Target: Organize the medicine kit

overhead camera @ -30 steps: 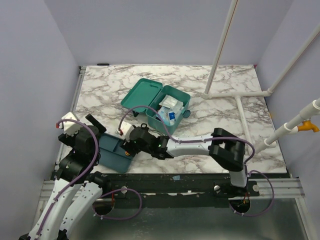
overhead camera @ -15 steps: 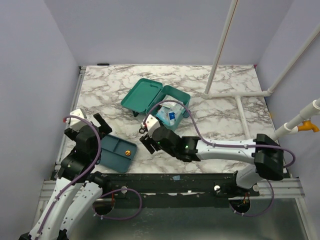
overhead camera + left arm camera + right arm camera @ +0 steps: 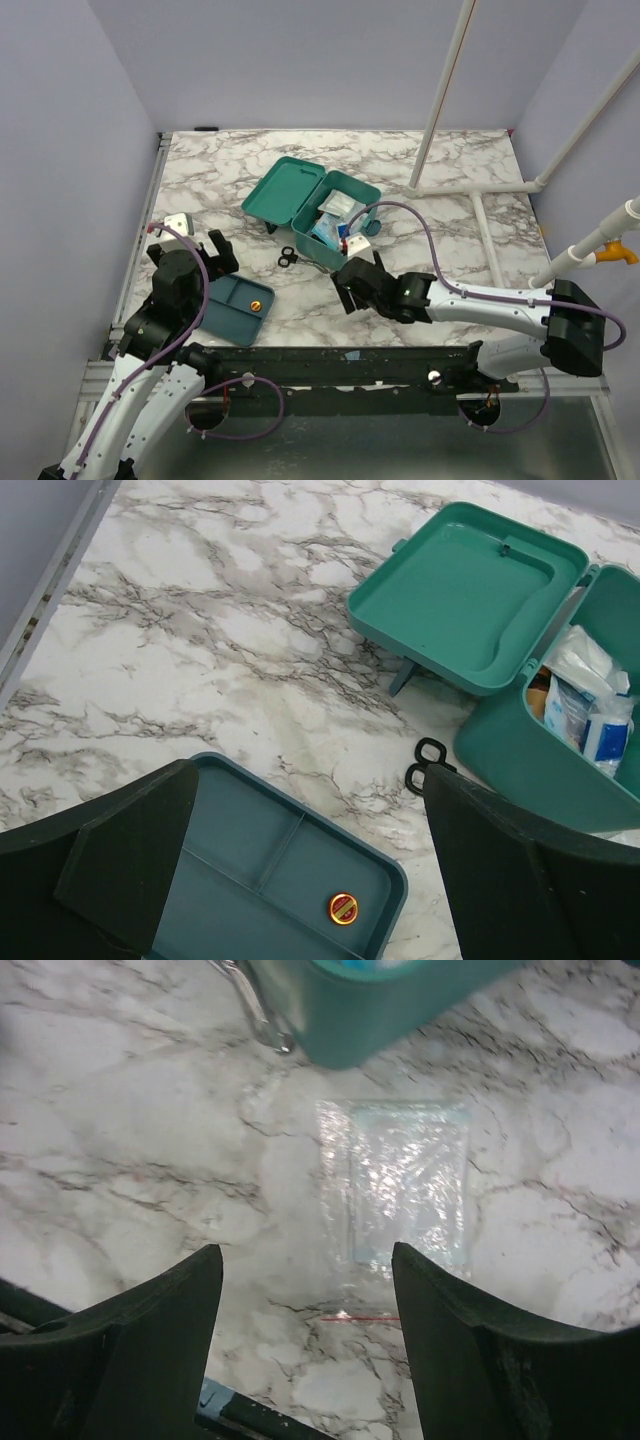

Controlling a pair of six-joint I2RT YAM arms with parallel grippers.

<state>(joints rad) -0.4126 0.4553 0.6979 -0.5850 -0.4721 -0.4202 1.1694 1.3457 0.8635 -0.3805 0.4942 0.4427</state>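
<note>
With my right claw (image 3: 305,1260) spread above the clear bag (image 3: 395,1180) lying flat just near of the open medicine kit (image 3: 285,190) mid-worktop (image 3: 450,220), I'd descend squarely, straddle its narrow width and pinch gently, with the left claw (image 3: 310,775) spread wide and idle.

Scissors (image 3: 287,259) btw tray (image 3: 222,322) & medicine kit (image 3: 287,190)

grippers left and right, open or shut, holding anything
Left gripper: open, holding nothing, near the dark teal plastic compartment tray.
Right gripper: open, holding nothing, above a clear plastic bag on the marble table.
</note>
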